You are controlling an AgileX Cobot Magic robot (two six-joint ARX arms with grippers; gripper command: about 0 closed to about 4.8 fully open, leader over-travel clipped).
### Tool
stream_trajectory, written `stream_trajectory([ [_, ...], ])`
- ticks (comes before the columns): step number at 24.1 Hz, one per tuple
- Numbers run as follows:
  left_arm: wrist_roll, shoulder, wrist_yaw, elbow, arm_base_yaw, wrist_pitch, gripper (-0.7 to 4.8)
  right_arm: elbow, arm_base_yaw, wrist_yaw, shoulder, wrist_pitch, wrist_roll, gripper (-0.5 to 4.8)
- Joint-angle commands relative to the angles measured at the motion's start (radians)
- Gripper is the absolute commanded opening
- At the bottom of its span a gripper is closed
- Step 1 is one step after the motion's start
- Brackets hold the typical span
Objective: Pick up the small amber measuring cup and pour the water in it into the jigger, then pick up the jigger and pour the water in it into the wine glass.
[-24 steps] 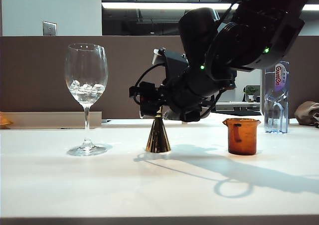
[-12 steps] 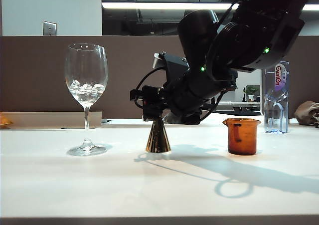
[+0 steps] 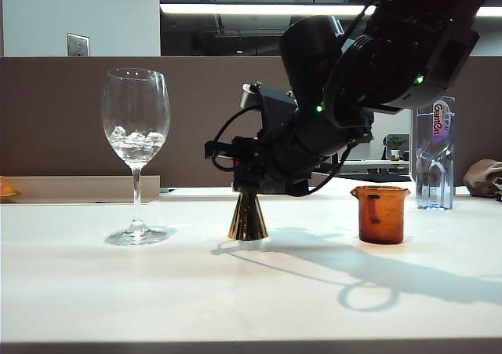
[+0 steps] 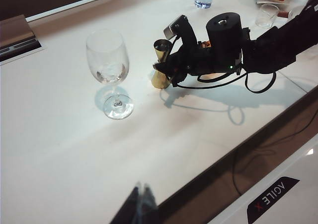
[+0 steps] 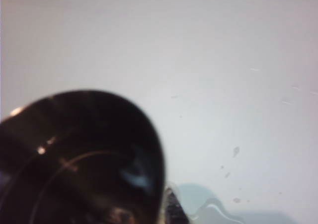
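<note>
The gold jigger (image 3: 248,219) stands on the white table (image 3: 157,291) at the middle; only its lower cone shows in the exterior view. My right gripper (image 3: 245,180) reaches in from the right and is closing on its upper part (image 4: 161,49). In the right wrist view the jigger's dark mouth (image 5: 79,154) fills the near corner, with one finger (image 5: 171,209) beside it. The wine glass (image 3: 136,126) stands left of the jigger, something clear glinting low in its bowl. The small amber measuring cup (image 3: 381,213) stands upright to the right. My left gripper (image 4: 141,188) hovers shut near the table's front edge.
A clear plastic water bottle (image 3: 434,154) stands behind the amber cup at the far right. The right arm (image 3: 376,63) hangs over the table between jigger and cup. A clear plastic cup (image 4: 267,14) and packets lie at the far edge.
The right gripper's jaws have drawn in around the jigger's upper cone, and the jigger has shifted very slightly left. The glass and the amber cup have not moved.
</note>
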Motion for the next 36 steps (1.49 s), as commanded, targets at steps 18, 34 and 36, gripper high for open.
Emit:
stream_trajectory([
  [18, -0.003, 0.0, 0.0, 0.003, 0.002, -0.003, -0.02, 0.003, 0.005, 0.036, -0.003, 0.009, -0.008, 0.0],
  [34, -0.003, 0.0, 0.0, 0.003, 0.002, -0.003, -0.02, 0.005, 0.007, 0.061, -0.024, -0.029, -0.124, -0.02],
  [36, -0.003, 0.0, 0.0, 0.003, 0.002, -0.003, -0.02, 0.004, 0.007, 0.062, -0.041, -0.032, -0.127, -0.02],
])
